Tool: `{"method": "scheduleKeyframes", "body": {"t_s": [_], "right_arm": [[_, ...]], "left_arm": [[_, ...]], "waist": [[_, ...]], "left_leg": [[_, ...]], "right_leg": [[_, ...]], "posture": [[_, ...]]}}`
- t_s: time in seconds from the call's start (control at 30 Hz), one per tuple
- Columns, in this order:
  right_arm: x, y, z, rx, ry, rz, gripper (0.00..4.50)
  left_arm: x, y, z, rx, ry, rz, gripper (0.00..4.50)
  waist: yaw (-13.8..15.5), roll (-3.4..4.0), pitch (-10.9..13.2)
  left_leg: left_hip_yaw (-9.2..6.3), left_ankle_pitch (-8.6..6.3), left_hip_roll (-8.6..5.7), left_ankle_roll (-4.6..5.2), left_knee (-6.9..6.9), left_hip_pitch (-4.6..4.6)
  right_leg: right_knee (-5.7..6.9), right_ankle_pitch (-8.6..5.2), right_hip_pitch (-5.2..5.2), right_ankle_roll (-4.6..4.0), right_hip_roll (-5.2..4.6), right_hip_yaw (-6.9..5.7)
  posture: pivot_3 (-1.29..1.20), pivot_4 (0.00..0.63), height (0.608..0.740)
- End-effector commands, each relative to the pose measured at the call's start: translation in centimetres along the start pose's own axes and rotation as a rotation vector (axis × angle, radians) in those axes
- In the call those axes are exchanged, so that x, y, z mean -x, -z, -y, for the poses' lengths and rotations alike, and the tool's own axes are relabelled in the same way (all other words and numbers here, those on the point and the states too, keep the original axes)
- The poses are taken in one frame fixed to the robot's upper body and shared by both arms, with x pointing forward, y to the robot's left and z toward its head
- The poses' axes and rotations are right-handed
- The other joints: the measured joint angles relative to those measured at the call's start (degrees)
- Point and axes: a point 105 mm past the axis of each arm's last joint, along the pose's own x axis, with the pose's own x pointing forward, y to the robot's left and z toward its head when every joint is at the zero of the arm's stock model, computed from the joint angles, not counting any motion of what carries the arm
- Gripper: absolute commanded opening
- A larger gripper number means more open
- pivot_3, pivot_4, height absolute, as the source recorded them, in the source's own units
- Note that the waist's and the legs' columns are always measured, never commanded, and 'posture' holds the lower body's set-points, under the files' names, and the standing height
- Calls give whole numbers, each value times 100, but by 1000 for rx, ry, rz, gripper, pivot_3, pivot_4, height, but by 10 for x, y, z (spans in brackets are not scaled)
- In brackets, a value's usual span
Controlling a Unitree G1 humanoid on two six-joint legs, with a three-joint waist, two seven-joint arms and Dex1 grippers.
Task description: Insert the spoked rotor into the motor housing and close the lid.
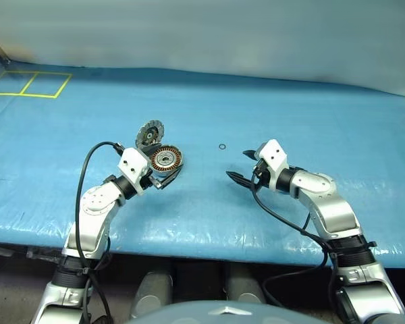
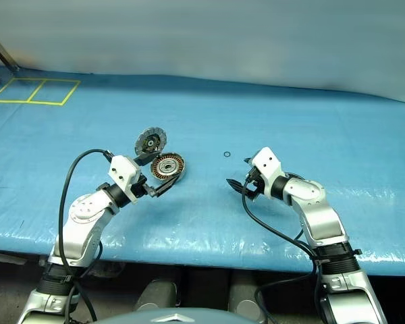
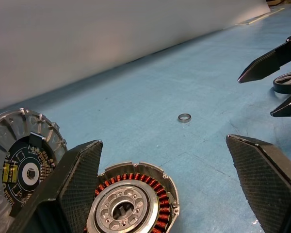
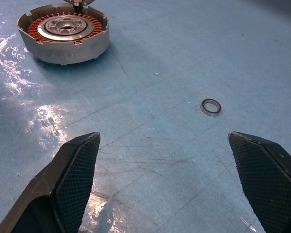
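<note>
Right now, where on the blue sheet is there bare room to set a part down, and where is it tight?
Bare: the sheet beyond the small ring, and the stretch between housing and right gripper, ring aside. Tight: around the housing, with the raised lid behind it and the open left gripper close by.

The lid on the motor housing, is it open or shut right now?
Open. The lid stands tilted up at the far rim of the motor housing, leaving the copper winding ring and silver hub uncovered.
</note>
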Motion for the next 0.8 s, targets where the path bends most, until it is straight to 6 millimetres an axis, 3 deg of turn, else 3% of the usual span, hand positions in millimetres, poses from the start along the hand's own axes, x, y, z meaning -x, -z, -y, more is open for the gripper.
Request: {"method": "scheduleKeyframes", "body": {"t_s": [0.03, 0.8], "right_arm": [[2, -15, 1, 37, 3, 49, 4463], [1, -13, -3, 35, -28, 43, 4463]], "left_arm": [[-1, -13, -1, -37, 5, 32, 4500], [-4, -12, -1, -35, 9, 26, 4500]], "waist": [[0, 0, 0], [1, 0, 0]], "left_leg": [[0, 0, 0, 0, 0, 0], [0, 0, 0, 0, 0, 0]], "right_leg": [[0, 0, 0, 0, 0, 0], [0, 0, 0, 0, 0, 0]], "posture": [[0, 150, 740], [0, 150, 740]]}}
